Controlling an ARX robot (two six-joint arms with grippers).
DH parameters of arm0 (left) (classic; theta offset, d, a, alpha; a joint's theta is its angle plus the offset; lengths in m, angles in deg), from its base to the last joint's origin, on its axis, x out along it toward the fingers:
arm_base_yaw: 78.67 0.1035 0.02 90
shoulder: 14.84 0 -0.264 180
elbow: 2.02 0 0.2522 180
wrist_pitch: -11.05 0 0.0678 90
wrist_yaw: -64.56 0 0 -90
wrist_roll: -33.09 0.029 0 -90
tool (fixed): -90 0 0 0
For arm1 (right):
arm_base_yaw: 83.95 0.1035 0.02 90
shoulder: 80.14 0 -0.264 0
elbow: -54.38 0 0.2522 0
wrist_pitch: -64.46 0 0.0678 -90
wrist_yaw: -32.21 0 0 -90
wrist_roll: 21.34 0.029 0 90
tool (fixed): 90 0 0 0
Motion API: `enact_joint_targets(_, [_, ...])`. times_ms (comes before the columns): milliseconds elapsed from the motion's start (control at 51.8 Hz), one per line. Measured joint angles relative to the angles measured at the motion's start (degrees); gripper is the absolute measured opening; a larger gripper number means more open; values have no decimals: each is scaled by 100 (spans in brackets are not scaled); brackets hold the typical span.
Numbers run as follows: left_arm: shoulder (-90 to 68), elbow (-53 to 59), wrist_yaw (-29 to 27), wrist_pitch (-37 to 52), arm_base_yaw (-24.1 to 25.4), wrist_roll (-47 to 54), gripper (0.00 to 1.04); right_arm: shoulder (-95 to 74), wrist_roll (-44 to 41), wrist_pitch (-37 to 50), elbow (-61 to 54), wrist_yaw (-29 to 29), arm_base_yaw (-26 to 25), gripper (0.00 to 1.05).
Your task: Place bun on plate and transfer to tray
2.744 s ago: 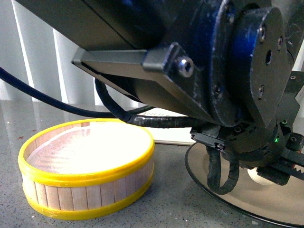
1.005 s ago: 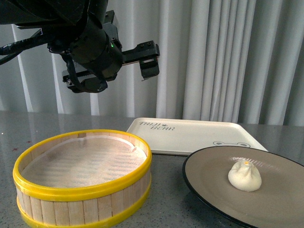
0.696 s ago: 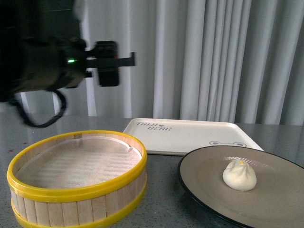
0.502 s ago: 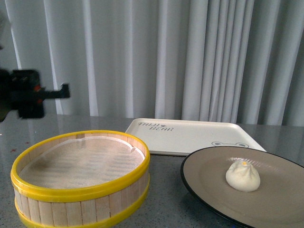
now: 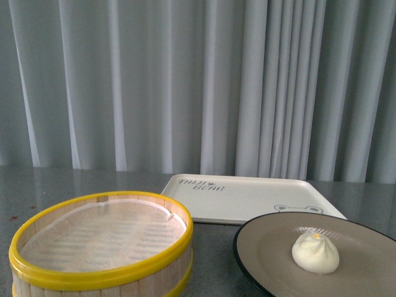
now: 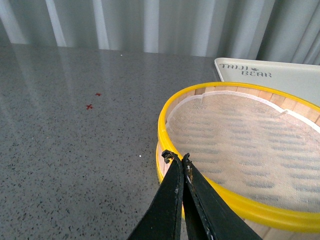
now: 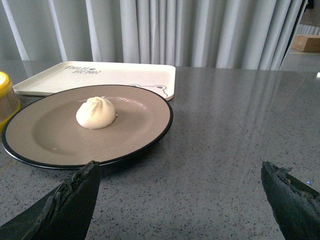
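Observation:
The cream-white bun (image 5: 315, 252) sits on the taupe, black-rimmed plate (image 5: 266, 241) at the front right; both also show in the right wrist view, the bun (image 7: 96, 113) on the plate (image 7: 145, 120). The cream tray (image 5: 241, 198) with dark lettering lies behind the plate, and shows again in the right wrist view (image 7: 60, 77) and the left wrist view (image 6: 280, 80). My right gripper (image 7: 180, 172) is open wide and empty, low over the table beside the plate. My left gripper (image 6: 177, 157) is shut and empty, beside the steamer basket's rim. Neither arm shows in the front view.
A yellow-rimmed wooden steamer basket (image 5: 93, 272) with a white liner stands at the front left, also in the left wrist view (image 6: 235, 200). Grey speckled tabletop (image 6: 75, 150) lies around it. Pale curtains (image 5: 185, 80) hang behind the table.
The arm that loomed over the plate and basket has lifted, swung to the left and left the front view. The bun stays on the plate.

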Motion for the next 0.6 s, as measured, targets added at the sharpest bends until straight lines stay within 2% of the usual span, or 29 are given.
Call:
enact_joint_targets(193, [807,590,192,-203,221,0,4,0,0,0,0,0,0,96])
enact_joint_targets(271, [1064,726,573,-334,487,2,4,0,0,0,0,0,0,96])
enact_joint_targets(560, [2157,1143,619,-1003,656,2,4,0,0,0,0,0,0,96])
enact_joint_targets(599, [2181,1283,623,-809,656,2,4,0,0,0,0,-2,0,96])
